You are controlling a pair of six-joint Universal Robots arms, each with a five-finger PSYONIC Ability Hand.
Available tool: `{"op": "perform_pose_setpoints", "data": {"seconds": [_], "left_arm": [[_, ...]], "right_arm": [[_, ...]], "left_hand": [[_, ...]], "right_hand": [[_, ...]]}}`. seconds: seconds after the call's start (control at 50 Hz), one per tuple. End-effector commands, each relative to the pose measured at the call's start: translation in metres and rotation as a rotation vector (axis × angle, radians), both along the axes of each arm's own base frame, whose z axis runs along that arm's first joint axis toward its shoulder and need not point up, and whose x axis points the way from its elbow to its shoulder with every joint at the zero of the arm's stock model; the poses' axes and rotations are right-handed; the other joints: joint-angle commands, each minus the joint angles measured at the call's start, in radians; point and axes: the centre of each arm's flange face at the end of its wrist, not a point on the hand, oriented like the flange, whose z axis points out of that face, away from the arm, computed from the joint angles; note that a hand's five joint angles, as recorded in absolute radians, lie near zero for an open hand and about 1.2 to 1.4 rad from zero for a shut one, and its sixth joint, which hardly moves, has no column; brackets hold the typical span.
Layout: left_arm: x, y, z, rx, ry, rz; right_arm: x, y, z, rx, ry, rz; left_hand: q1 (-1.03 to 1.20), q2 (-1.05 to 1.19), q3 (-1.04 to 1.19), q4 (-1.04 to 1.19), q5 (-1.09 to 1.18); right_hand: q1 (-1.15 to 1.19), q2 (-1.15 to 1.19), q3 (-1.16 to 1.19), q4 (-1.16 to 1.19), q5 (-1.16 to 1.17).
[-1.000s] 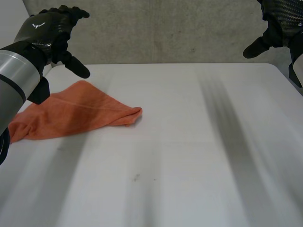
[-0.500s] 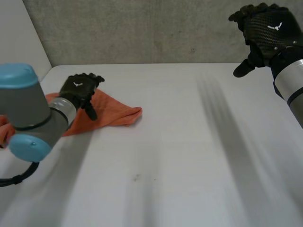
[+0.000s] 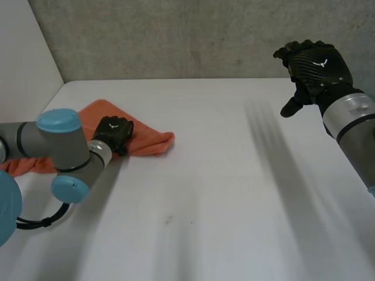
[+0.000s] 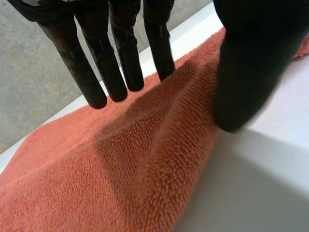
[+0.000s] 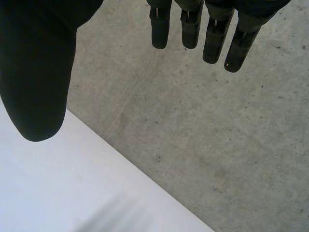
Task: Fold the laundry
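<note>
Left wrist view shows you your left hand half-closed, fingertips on the orange towel at the bench's far left side, while your right hand hangs open, empty.

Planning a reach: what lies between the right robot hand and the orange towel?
Between right robot hand and orange towel: just bare white table, per head view.

This looks like a robotics lab or test cell. A plain white table stands against a rough grey concrete wall, with a white side panel along its left edge. An industrial left arm and right arm reach over the surface.
</note>
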Motion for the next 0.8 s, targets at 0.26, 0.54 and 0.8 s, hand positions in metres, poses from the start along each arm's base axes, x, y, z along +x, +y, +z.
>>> {"op": "perform_pose_setpoints", "data": {"seconds": [0.26, 0.54, 0.8], "left_arm": [[-0.033, 0.027, 0.044, -0.075, 0.071, -0.078], [-0.131, 0.172, 0.121, -0.027, 0.401, -0.414], [-0.149, 0.224, 0.064, 0.098, 0.272, -0.515]], "right_arm": [[-0.001, -0.002, 0.004, -0.008, -0.003, -0.009], [-0.026, -0.012, 0.049, -0.128, -0.047, -0.101], [-0.032, -0.012, 0.053, -0.137, -0.05, -0.108]], "left_hand": [[0.541, 0.562, 0.585, 0.583, 0.592], [0.541, 0.562, 0.585, 0.583, 0.592], [-0.63, -0.609, -0.586, -0.588, -0.579]], "right_hand": [[-0.032, -0.048, -0.036, -0.059, -0.066], [-0.032, -0.048, -0.036, -0.059, -0.066], [-0.032, -0.048, -0.036, -0.059, -0.066]]}}
